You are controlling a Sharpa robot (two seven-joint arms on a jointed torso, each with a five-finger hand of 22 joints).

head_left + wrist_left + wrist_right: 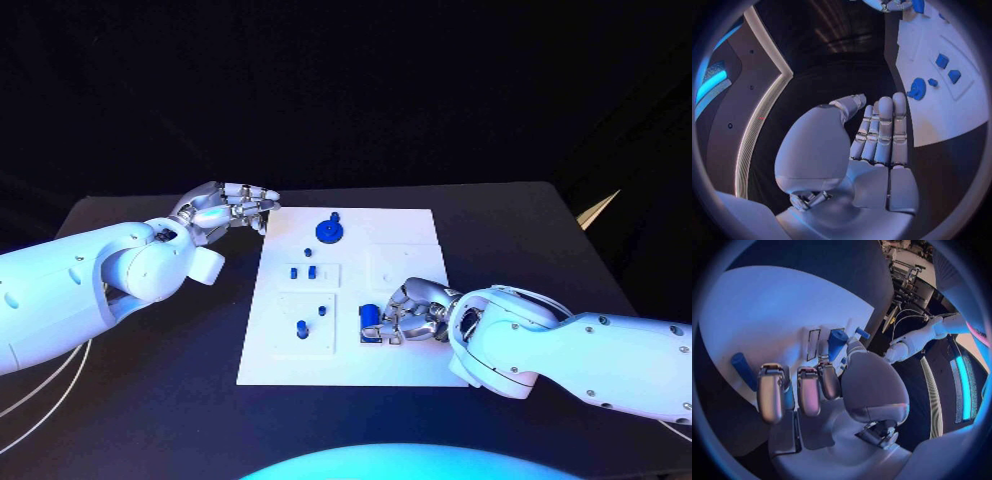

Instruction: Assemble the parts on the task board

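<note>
While the left hand [228, 208] hovers empty beside the task board [411, 230], the right hand [408, 310] is shut beside a blue part [371, 316].

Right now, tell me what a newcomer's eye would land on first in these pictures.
The white task board stands out against the black table, dotted with small blue parts. A blue gear sits near the board's far edge. The right hand hovers over the board's near right part, its fingers shut beside a blue peg, while the left hand hovers off the board's far left corner, holding nothing.
</note>
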